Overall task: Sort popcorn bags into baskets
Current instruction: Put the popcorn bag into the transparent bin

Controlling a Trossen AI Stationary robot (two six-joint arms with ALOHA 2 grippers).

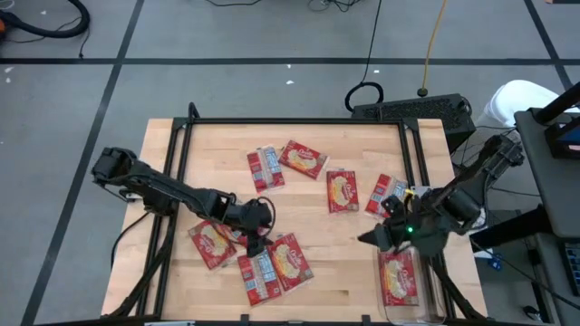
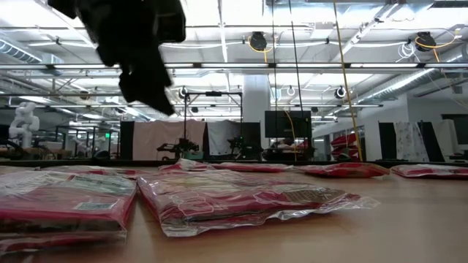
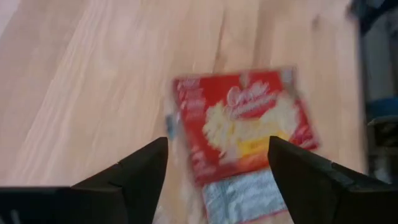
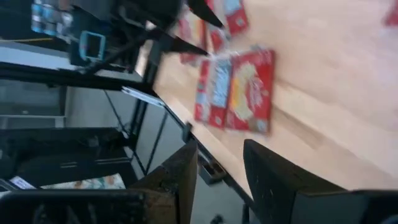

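Pale wooden tabletop [image 1: 362,263], framed in black rails, carries small flat red popcorn bags [image 1: 303,159] scattered across its middle and near edge. One more red bag [image 1: 399,277] lies in the clear rectangular plastic basket [image 1: 433,303] at the near right corner. The left claw [image 1: 256,237] hangs low over the near-left cluster with its dark fingers [image 3: 140,174] spread apart, a bag [image 3: 244,121] lying face up between them on the wood. The right claw [image 1: 370,239] hovers just beside the basket, its fingers [image 4: 270,174] parted and clamped on nothing.
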